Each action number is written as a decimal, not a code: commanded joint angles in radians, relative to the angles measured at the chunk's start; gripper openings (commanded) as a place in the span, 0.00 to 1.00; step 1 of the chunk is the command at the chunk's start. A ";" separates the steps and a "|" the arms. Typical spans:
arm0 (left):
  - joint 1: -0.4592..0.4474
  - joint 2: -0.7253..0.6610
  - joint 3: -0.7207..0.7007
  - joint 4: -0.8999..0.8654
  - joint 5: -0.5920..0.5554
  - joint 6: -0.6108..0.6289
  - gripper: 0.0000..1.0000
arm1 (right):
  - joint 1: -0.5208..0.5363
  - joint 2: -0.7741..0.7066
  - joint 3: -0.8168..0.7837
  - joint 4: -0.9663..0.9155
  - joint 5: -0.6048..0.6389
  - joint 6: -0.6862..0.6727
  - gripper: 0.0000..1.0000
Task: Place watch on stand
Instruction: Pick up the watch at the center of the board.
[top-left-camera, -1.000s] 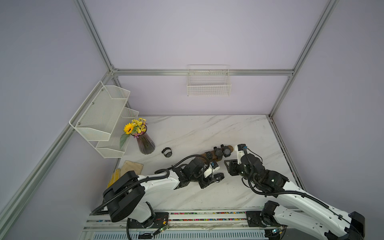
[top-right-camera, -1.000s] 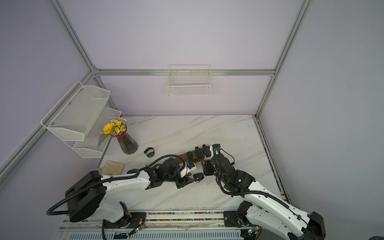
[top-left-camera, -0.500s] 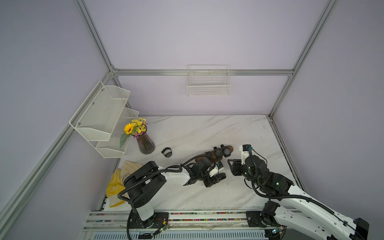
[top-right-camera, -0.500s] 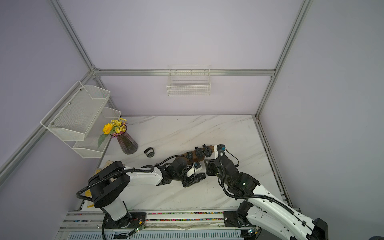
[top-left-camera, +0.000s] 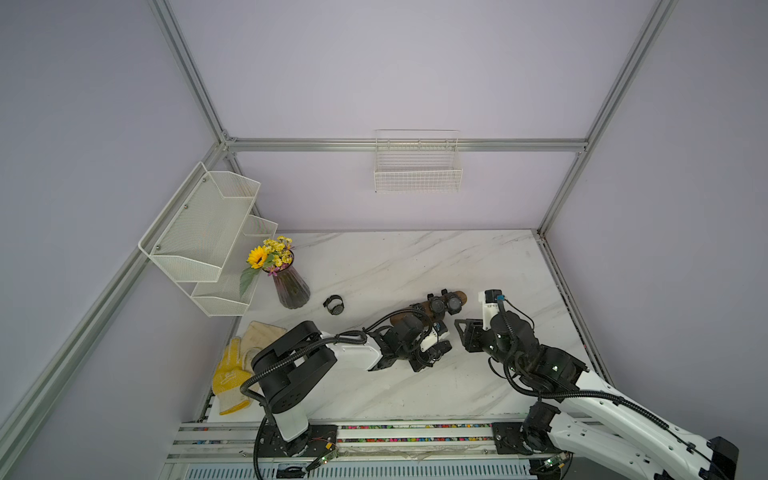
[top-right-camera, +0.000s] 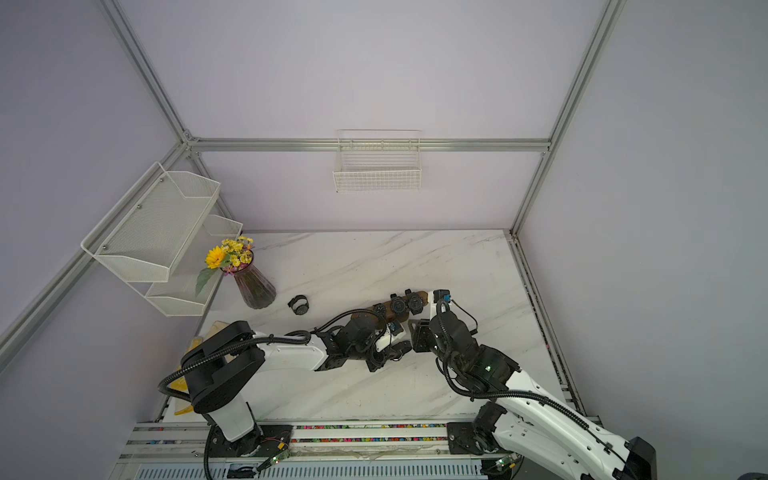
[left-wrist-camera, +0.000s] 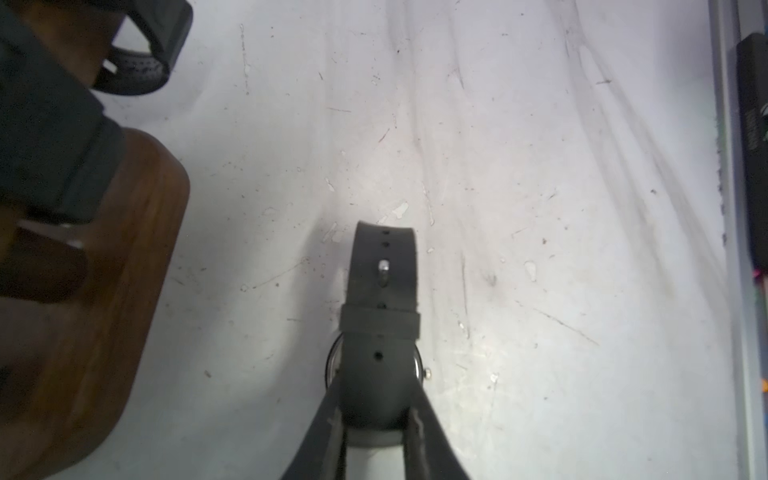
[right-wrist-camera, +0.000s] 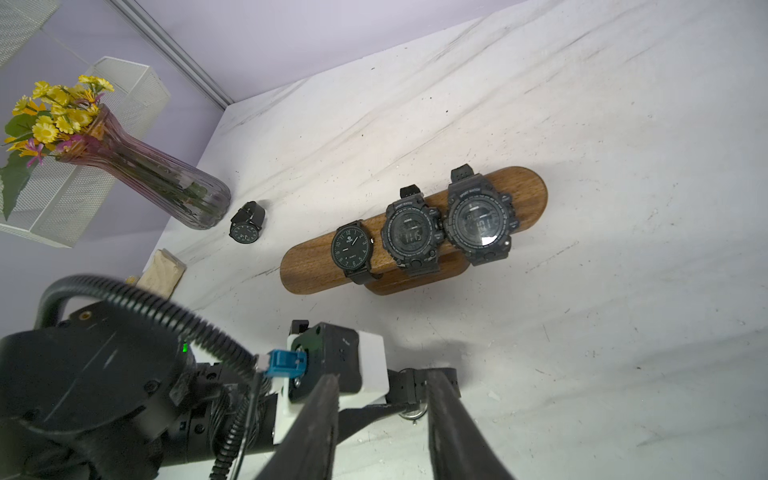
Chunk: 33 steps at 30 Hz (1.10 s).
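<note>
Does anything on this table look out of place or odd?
One black watch lies loose on the table near the vase, while three others sit on the wooden stand. A yellow glove lies at the table's edge.

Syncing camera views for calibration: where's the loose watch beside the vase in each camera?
Both top views: loose watch lies between the vase and the stand, apart from both.
Left wrist: not in it.
Right wrist: loose watch lies face up close to the vase's foot.
Shared landmark: the stand's wood shows in all four.
</note>
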 joint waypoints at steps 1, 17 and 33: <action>-0.006 -0.057 0.049 0.019 0.007 -0.015 0.12 | -0.004 0.006 0.000 0.009 0.005 0.001 0.38; 0.155 -0.304 0.372 -0.706 -0.104 -0.250 0.00 | 0.133 0.107 0.066 0.116 -0.137 -0.371 0.36; 0.245 -0.374 0.557 -1.050 0.144 -0.288 0.00 | 0.286 0.217 0.007 0.517 -0.180 -0.817 0.35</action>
